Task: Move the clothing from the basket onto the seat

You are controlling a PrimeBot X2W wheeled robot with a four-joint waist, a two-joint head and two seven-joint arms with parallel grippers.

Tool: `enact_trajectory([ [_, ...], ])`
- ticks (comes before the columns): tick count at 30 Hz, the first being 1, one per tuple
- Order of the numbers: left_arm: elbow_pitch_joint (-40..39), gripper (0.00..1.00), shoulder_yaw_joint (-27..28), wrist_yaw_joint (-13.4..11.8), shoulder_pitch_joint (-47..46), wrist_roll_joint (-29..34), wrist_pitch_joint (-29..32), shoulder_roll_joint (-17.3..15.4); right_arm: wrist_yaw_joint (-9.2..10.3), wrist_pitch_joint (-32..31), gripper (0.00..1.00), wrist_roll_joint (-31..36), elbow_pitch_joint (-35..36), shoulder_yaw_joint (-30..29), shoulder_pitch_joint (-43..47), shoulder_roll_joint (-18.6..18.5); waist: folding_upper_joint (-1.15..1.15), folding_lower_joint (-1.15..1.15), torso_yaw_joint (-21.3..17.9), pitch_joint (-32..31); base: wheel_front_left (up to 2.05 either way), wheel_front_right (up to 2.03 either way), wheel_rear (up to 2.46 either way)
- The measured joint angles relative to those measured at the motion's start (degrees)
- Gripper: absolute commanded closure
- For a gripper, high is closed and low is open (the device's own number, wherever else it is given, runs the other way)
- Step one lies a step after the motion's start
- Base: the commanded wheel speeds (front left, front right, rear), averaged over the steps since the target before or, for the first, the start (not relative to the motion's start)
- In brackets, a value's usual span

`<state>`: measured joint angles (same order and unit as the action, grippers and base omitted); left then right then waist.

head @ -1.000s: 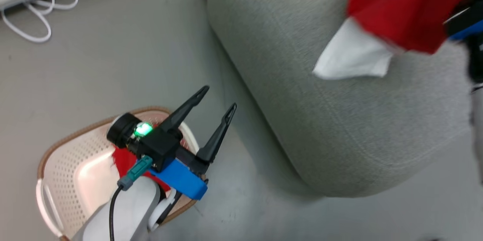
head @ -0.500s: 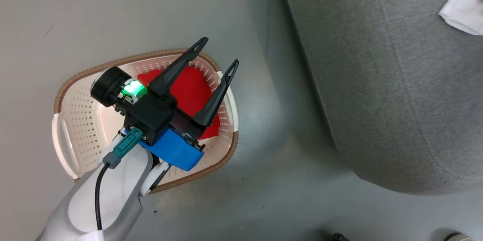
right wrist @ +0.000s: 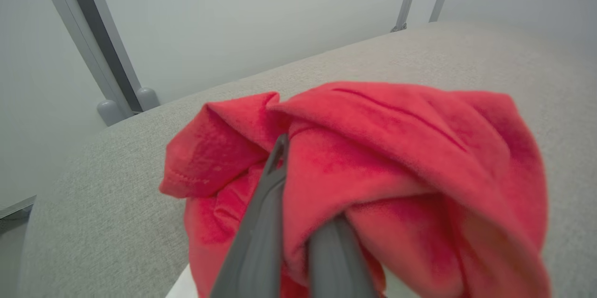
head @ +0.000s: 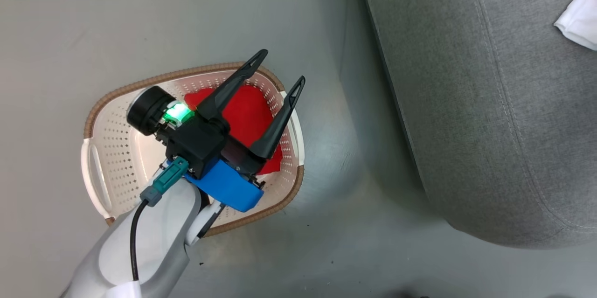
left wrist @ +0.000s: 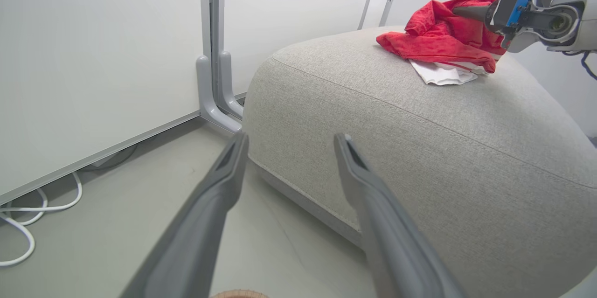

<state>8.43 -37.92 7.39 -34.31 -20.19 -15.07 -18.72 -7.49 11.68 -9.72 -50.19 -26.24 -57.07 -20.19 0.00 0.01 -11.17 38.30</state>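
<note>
Right hand [left wrist: 462, 11] clamped on red-white garment [left wrist: 433, 37] on seat [left wrist: 419, 125], frame upper right; withdrawing unreleased could drag it off. Left hand [head: 281, 67] spread above basket [head: 112, 149].

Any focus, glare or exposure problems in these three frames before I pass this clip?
Head view: sharp, but the green lamp behind the left end effector blooms, and the basket floor glows overexposed. Left wrist view: its fingers are soft, the seat crisp. Right wrist view: fingers blurred, red garment slightly soft, background hazy.
</note>
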Motion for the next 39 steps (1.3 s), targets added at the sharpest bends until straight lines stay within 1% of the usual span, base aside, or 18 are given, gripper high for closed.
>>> enact_trajectory([
  [1,0.3,0.0,-0.1,0.0,0.1,-0.4,0.0,0.3,0.0,0.0,0.09,-0.1,-0.2,0.1,0.1,0.1,0.0,0.0,0.0,-0.5,0.0,0.0,0.0],
  [2,0.6,0.0,-0.3,0.0,0.1,-0.8,0.0,0.5,0.0,-0.3,0.0,-0.5,-0.2,0.5,0.4,0.4,0.0,0.0,0.1,-1.0,0.0,0.0,0.0],
  [6,1.3,0.0,-0.1,0.0,0.4,-2.2,0.0,1.7,0.0,-1.0,0.0,-1.0,0.3,2.5,3.7,1.2,0.0,0.0,0.4,-3.7,0.0,0.0,0.0],
  [12,3.1,0.0,1.0,0.0,3.6,-3.6,0.0,4.2,0.0,-0.9,0.0,-0.6,3.8,5.1,10.9,2.0,0.0,-0.01,1.4,-9.0,0.0,0.0,0.0],
  [17,4.6,0.0,2.7,0.0,7.9,-4.4,0.0,5.4,0.0,-0.8,0.0,1.2,7.9,6.8,17.9,4.2,0.0,-0.01,2.4,-14.5,0.0,0.0,0.0],
  [25,7.1,0.0,9.1,0.0,16.7,-5.1,0.0,7.5,0.0,-1.7,0.0,3.3,17.3,10.0,29.6,8.9,0.0,-0.02,4.5,-23.9,0.0,0.0,0.0],
  [29,7.6,0.0,12.0,0.0,20.8,-4.9,0.0,7.9,0.0,-2.6,0.0,2.2,23.2,12.9,34.9,12.1,0.0,-0.02,5.6,-28.2,0.0,0.0,0.0],
  [36,7.5,0.0,16.8,0.0,26.6,-3.9,0.0,8.7,0.0,-3.8,0.0,3.7,32.8,18.9,44.0,13.3,0.0,-0.03,8.3,-34.0,0.0,0.0,0.0],
  [39,7.6,0.0,18.5,0.0,28.2,-3.7,0.0,9.2,0.01,-4.4,0.0,4.1,35.8,19.8,48.0,13.8,0.01,-0.03,9.9,-35.8,0.0,0.0,0.0],
])
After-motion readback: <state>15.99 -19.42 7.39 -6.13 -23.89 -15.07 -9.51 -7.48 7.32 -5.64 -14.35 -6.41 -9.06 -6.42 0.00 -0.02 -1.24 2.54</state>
